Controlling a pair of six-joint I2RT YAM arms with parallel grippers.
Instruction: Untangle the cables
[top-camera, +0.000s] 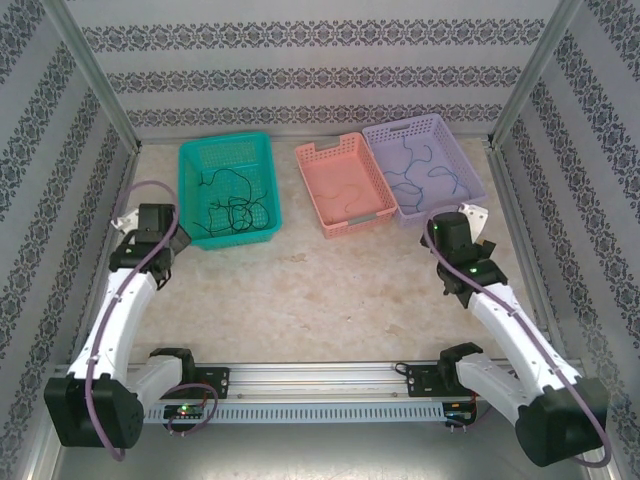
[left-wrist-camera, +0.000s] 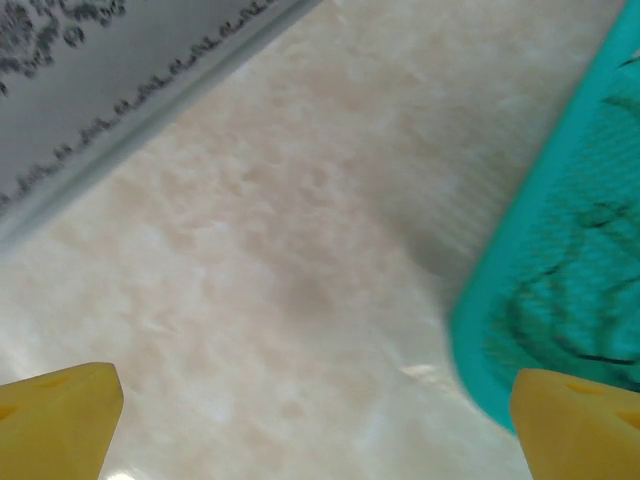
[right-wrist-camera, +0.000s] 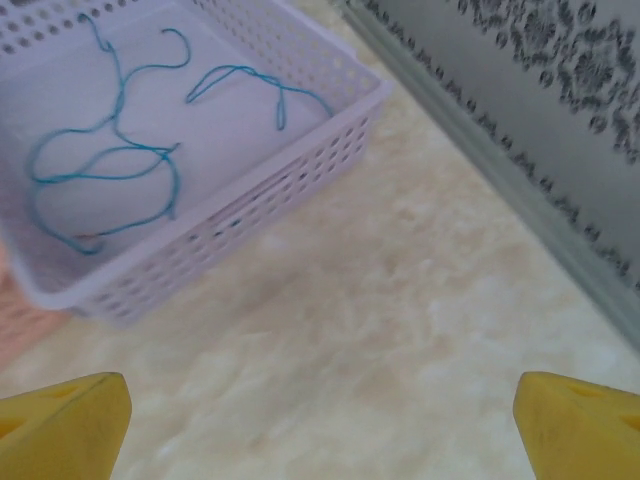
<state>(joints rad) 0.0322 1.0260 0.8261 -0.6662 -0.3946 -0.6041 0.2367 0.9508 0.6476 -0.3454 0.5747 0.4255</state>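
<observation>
Left pincer (left-wrist-camera: 315, 420): jaws wide, empty, over the tabletop (top-camera: 330, 290) beside the teal basket (top-camera: 226, 141). Right pincer (right-wrist-camera: 320, 425): jaws wide, empty, near the purple basket (right-wrist-camera: 300, 60). Black cables (top-camera: 235, 212) lie tangled in the teal basket. Blue cables (right-wrist-camera: 118, 152) lie loose in the purple basket.

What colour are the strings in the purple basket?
Blue. The cables lie in the purple basket, and the right wrist camera shows them best.
</observation>
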